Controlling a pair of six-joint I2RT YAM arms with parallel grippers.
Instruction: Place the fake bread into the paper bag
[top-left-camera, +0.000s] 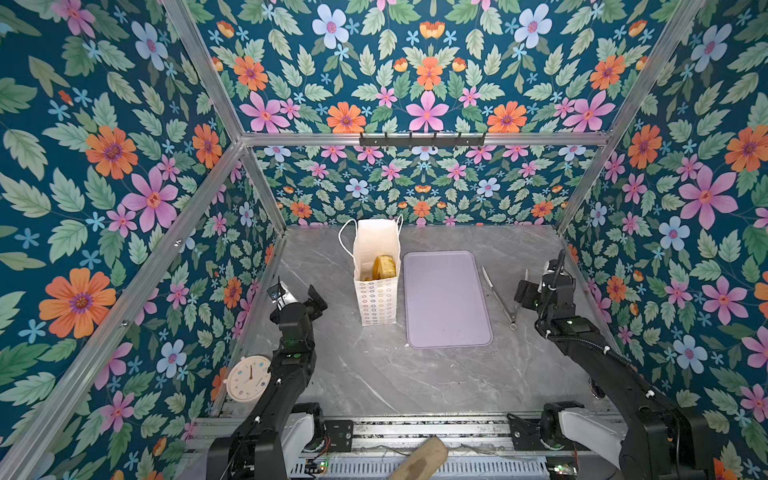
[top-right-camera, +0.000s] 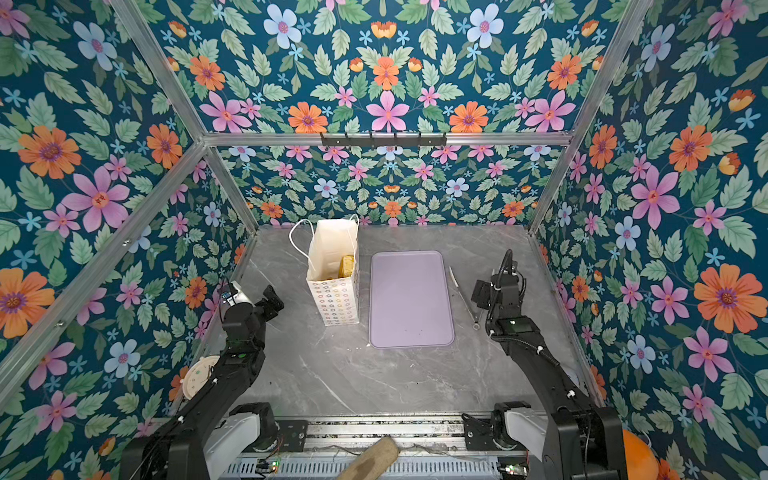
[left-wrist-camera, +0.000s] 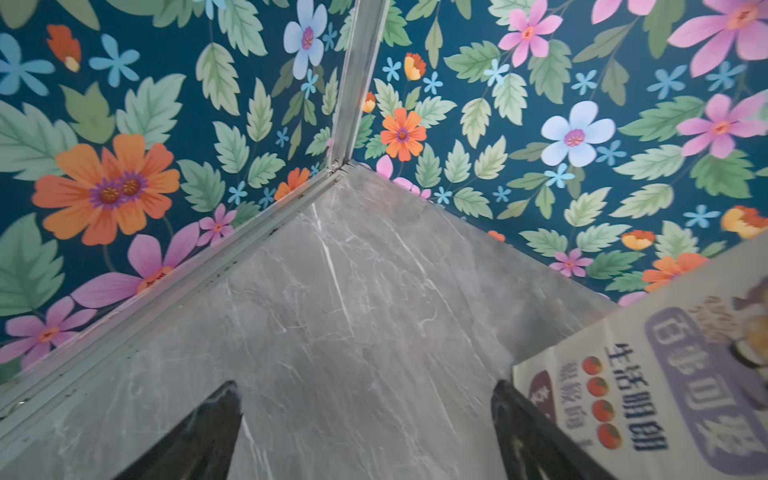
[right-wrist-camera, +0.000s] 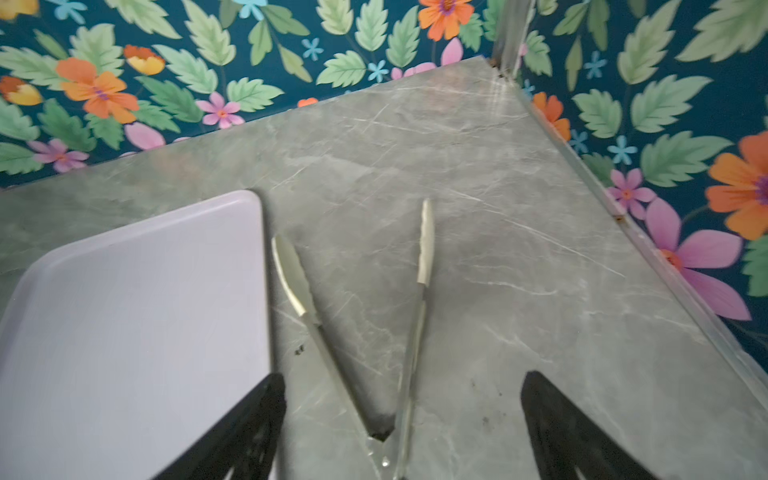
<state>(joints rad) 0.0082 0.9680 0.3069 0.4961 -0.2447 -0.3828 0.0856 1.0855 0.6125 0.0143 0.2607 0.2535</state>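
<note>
The paper bag (top-left-camera: 376, 299) (top-right-camera: 333, 295) stands upright on the grey table, left of centre, mouth open, in both top views. A golden piece of fake bread (top-left-camera: 383, 267) (top-right-camera: 347, 266) shows inside it; no bread lies outside the bag. My left gripper (top-left-camera: 299, 295) (top-right-camera: 253, 296) (left-wrist-camera: 365, 399) hovers open and empty to the left of the bag. A printed side of the bag (left-wrist-camera: 665, 374) is close beside one finger. My right gripper (top-left-camera: 536, 291) (top-right-camera: 492, 293) (right-wrist-camera: 403, 386) is open above the hinge end of metal tongs (right-wrist-camera: 424, 249), which lie on the table.
A lilac tray (top-left-camera: 446, 299) (top-right-camera: 409, 299) (right-wrist-camera: 133, 311) lies bare right of the bag, with the tongs (top-left-camera: 498, 297) (top-right-camera: 465, 297) along its right edge. A round clock (top-left-camera: 248, 378) leans at the left wall. An orange plush (top-right-camera: 640, 457) sits at the front right. Floral walls enclose three sides.
</note>
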